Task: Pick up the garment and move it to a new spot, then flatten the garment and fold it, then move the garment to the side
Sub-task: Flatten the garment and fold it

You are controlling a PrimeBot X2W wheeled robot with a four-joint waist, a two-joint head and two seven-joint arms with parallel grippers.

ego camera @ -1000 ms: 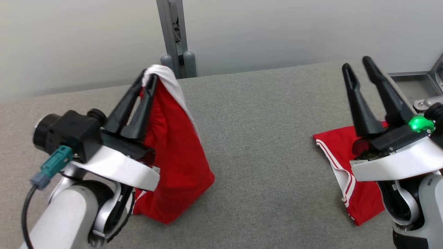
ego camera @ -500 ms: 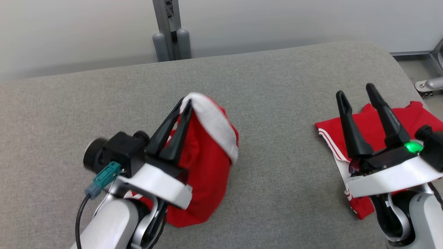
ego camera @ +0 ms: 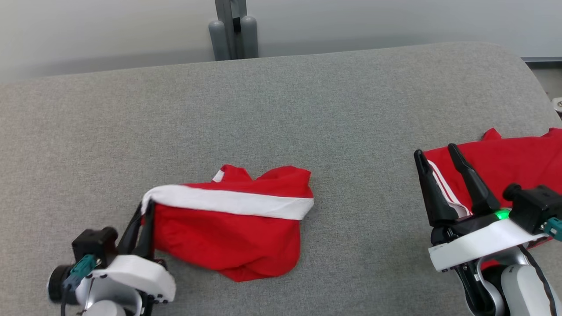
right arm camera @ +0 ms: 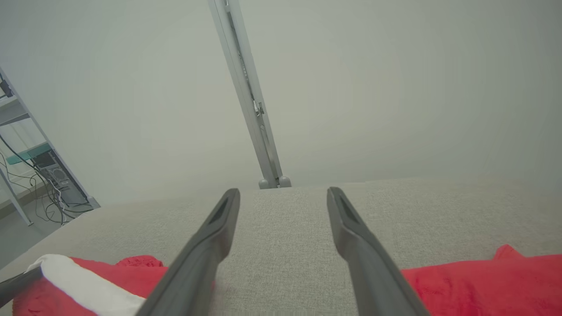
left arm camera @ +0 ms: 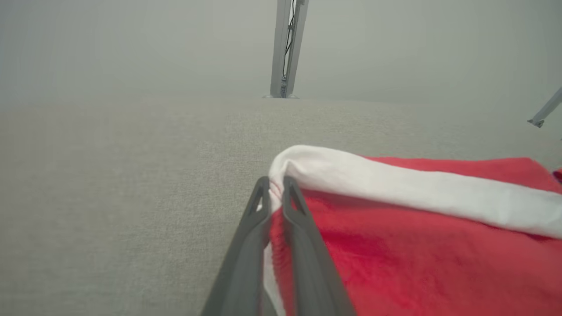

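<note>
In the head view, your left hand (ego camera: 146, 210) is pinched tight on the end of the white band (ego camera: 228, 202) of the red garment (ego camera: 232, 241), which lies crumpled on the grey surface (ego camera: 281, 109) left of centre. Your right hand (ego camera: 434, 151) stands spread wide and empty over the edge of a second red garment (ego camera: 518, 162). The left wrist view shows both fingers (left arm camera: 303, 228) clamping the band's end. In the right wrist view, parted fingers frame bare surface, red cloth low on both sides.
</note>
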